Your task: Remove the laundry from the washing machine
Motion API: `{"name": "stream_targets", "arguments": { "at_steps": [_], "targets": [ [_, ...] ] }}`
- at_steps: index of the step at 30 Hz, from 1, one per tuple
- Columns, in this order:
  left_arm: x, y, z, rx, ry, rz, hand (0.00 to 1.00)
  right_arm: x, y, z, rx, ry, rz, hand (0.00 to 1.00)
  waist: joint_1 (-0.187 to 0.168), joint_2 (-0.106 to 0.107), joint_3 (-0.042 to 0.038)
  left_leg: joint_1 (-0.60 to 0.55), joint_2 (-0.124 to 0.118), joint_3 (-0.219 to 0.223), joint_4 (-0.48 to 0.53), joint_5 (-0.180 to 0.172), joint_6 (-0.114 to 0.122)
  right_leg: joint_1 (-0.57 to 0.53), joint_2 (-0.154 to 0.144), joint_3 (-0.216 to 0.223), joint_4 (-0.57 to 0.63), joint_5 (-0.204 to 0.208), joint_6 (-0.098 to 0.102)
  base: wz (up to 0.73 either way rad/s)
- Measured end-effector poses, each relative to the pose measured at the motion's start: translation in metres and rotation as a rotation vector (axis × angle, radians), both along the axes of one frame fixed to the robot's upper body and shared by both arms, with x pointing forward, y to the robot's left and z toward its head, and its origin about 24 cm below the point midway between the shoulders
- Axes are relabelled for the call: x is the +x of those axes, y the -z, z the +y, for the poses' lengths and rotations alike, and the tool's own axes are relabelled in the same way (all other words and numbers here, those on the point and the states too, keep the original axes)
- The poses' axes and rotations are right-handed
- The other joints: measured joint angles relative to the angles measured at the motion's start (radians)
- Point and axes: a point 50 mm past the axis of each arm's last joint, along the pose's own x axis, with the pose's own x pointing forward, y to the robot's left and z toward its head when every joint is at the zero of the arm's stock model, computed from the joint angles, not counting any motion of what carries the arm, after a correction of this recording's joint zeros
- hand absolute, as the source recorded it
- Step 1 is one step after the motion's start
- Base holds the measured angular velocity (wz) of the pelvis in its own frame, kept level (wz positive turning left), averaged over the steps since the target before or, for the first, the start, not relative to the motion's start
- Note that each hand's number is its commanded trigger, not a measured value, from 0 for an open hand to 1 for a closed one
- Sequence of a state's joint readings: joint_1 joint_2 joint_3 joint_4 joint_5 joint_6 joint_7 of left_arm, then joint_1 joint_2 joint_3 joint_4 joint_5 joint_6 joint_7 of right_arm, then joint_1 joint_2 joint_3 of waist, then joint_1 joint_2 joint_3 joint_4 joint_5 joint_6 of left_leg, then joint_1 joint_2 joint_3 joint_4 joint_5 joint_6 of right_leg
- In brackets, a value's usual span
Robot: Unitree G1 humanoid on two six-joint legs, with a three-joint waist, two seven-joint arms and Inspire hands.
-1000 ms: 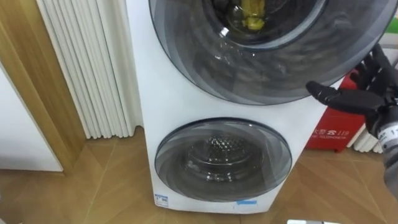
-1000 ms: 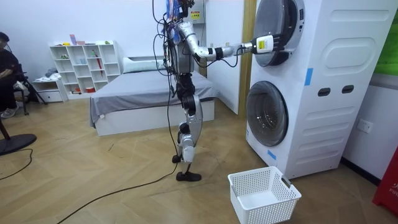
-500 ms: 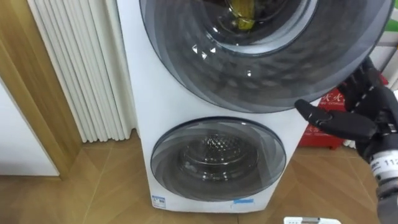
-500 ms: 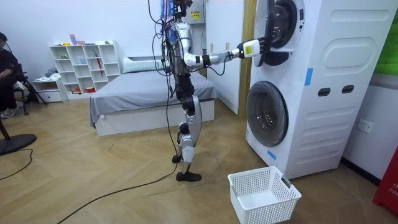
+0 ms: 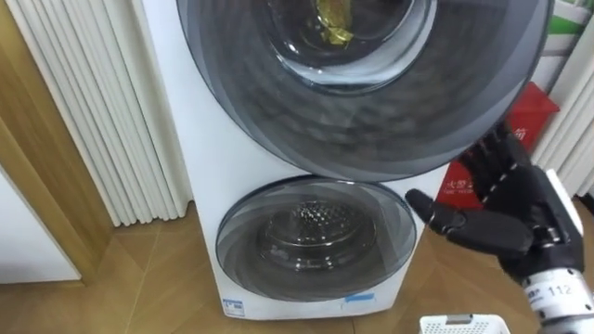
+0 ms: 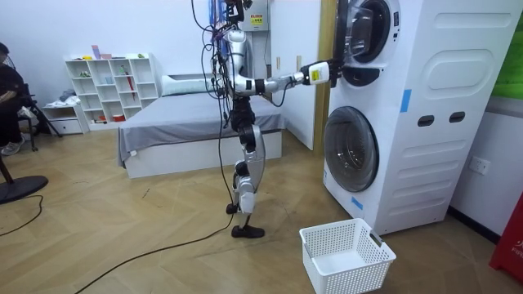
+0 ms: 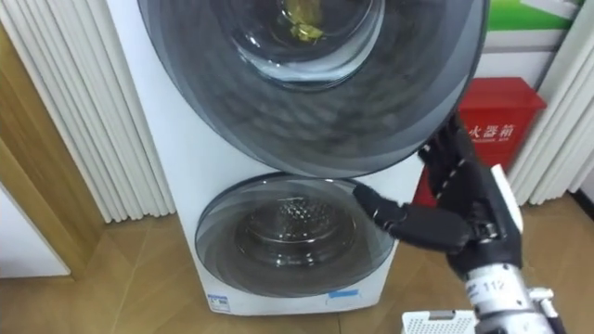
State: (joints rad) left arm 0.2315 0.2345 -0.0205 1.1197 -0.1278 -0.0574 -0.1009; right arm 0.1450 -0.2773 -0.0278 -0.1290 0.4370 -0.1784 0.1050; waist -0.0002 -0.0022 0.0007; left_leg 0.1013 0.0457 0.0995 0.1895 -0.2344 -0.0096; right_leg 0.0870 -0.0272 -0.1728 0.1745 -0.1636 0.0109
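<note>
Room view: the robot stands on the wood floor in front of the stacked washing machine (image 6: pixel 425 122) with its right arm stretched toward the upper door (image 6: pixel 359 41). That door has swung further out from the cabinet than half a second ago, and the arm has drawn back toward the body with it. In the left eye view the right hand (image 5: pixel 506 218) is just under the door's lower right rim. Its fingers are straight and spread with the tips pointing up at the rim, the thumb sticks out to the left, and it grips nothing. Whether the fingertips touch the rim I cannot tell.

The opening step looks under way but unfinished, and no clothes are out yet. A yellow piece (image 5: pixel 334 20), probably clothing, shows through the glass at the top, up in the upper drum. The wide door itself stands between the hand and that drum, so I judge it must swing clear before any reach inside.

The lower door (image 5: pixel 316 237) is closed. A white basket (image 6: pixel 347 255) waits on the floor before the machine, a red box (image 5: pixel 529 111) stands to its right and a white ribbed panel (image 5: pixel 83 111) to its left. A bed (image 6: pixel 196 131) and a shelf (image 6: pixel 110 82) stand far behind
</note>
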Motion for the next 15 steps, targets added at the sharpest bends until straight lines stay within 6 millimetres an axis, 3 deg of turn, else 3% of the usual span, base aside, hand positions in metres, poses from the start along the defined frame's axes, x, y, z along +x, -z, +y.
{"name": "stream_targets", "arguments": {
  "at_steps": [4,10,15],
  "targets": [
    [0.004,0.001,-0.003,-0.007,0.027,-0.003,0.0,-0.003,0.008,0.01,-0.024,-0.073,0.041,0.0,0.0,0.004,0.0014,-0.008,0.002,0.013,0.003,0.0,0.0,-0.022,0.0,0.01,0.014,0.001,-0.001,-0.11],
    [0.008,0.002,-0.009,-0.026,0.082,0.001,0.0,-0.01,0.012,0.028,-0.069,-0.192,0.072,0.0,-0.008,0.027,-0.006,-0.024,0.003,0.02,0.008,0.0,0.0,-0.039,0.002,0.015,0.019,0.002,-0.002,-0.03],
    [0.012,0.002,-0.009,-0.024,0.085,-0.005,0.0,-0.015,0.012,0.041,-0.076,-0.293,0.07,0.0,-0.012,0.029,-0.0042,-0.022,0.012,0.046,0.009,-0.002,-0.003,-0.055,0.01,0.036,0.03,0.005,-0.007,-0.16]
  ]
}}
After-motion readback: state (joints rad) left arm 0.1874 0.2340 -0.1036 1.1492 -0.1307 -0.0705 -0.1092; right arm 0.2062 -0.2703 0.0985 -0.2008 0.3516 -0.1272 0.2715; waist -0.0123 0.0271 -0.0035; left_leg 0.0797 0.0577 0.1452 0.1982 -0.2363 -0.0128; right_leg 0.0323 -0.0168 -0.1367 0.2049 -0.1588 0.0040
